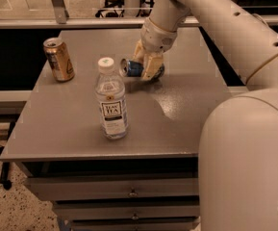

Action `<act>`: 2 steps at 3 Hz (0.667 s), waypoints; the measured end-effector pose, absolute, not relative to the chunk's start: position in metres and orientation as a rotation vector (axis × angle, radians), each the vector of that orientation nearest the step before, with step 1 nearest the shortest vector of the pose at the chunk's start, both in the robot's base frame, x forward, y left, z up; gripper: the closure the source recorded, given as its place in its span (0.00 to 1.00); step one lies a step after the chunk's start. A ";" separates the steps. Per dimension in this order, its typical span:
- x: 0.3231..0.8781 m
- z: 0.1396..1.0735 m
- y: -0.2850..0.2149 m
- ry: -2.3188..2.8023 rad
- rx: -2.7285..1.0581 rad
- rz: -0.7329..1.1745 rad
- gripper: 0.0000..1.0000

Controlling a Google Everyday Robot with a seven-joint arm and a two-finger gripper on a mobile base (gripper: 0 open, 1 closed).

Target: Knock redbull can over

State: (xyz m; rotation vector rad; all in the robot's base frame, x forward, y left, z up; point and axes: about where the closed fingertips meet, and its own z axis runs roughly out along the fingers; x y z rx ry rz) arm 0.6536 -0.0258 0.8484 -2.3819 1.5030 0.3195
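The redbull can (pixel 132 68) is blue and silver and lies on its side on the grey table (pixel 71 124), its silver top pointing left. My gripper (pixel 147 69) is at the table's middle back. Its cream fingers (pixel 152 65) are opening around the can's body. The arm reaches down to it from the upper right.
A clear plastic tea bottle (pixel 111 99) with a white cap stands upright in front of the can. A gold can (pixel 58 59) stands upright at the table's left back. A rail and dark gap run behind the table. Drawers sit below the front edge.
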 end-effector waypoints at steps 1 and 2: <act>0.653 0.847 -0.021 1.478 -2.424 0.306 0.08; 0.653 0.846 -0.018 1.467 -2.445 0.295 0.00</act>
